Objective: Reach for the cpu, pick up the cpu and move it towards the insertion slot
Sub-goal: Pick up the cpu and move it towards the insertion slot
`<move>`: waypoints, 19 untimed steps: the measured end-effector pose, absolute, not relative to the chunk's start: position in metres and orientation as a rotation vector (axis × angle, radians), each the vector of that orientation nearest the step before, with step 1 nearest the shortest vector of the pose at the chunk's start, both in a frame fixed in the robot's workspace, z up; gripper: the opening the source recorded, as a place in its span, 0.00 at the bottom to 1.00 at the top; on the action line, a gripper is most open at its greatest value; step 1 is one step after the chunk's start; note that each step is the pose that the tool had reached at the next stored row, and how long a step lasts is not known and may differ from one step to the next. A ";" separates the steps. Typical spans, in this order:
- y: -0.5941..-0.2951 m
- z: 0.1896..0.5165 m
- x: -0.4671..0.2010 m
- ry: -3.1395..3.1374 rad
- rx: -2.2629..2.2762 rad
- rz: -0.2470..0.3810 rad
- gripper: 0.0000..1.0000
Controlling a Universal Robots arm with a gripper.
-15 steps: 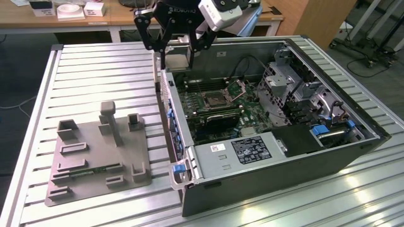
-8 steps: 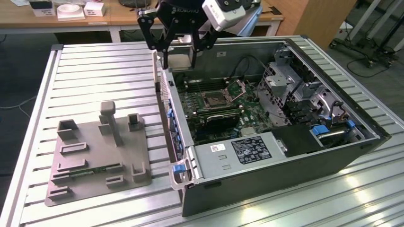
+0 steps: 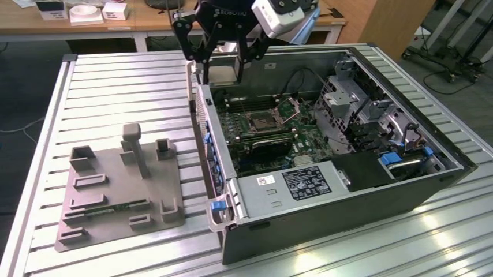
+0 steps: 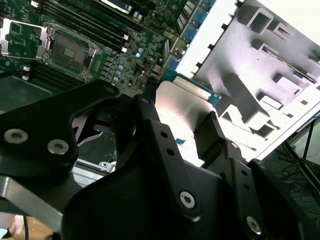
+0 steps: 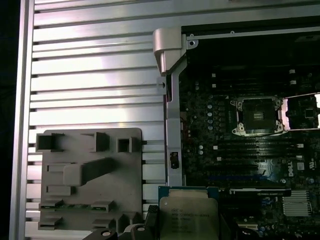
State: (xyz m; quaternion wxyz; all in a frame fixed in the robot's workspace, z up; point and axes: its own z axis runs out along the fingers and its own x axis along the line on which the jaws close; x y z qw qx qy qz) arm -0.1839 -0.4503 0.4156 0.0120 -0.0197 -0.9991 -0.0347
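My gripper (image 3: 223,70) hangs above the far corner of the open computer case, shut on the cpu (image 3: 221,75), a flat square chip with a silver top. In both wrist views the cpu (image 4: 182,107) (image 5: 187,215) sits clamped between the black fingers (image 4: 212,132), its green rim showing. The insertion slot (image 3: 262,121) lies lower on the green board, a square socket with a silver frame and a dark centre. Its retention plate (image 3: 292,107) is swung open. The slot (image 5: 256,116) (image 4: 70,50) is apart from the held chip in both wrist views.
The case wall (image 3: 202,124) stands just below the gripper. A grey fixture block (image 3: 123,184) with raised posts and a green memory stick (image 3: 115,206) lies on the slatted metal table (image 3: 115,92). Drive cages (image 3: 354,104) and a power supply (image 3: 304,182) are inside the case.
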 end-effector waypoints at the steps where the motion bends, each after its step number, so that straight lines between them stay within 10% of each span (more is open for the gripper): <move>1: -0.450 0.416 -0.183 -3.115 -0.062 -0.108 0.54; 19: -0.449 0.415 -0.172 -3.115 -0.062 -0.108 0.54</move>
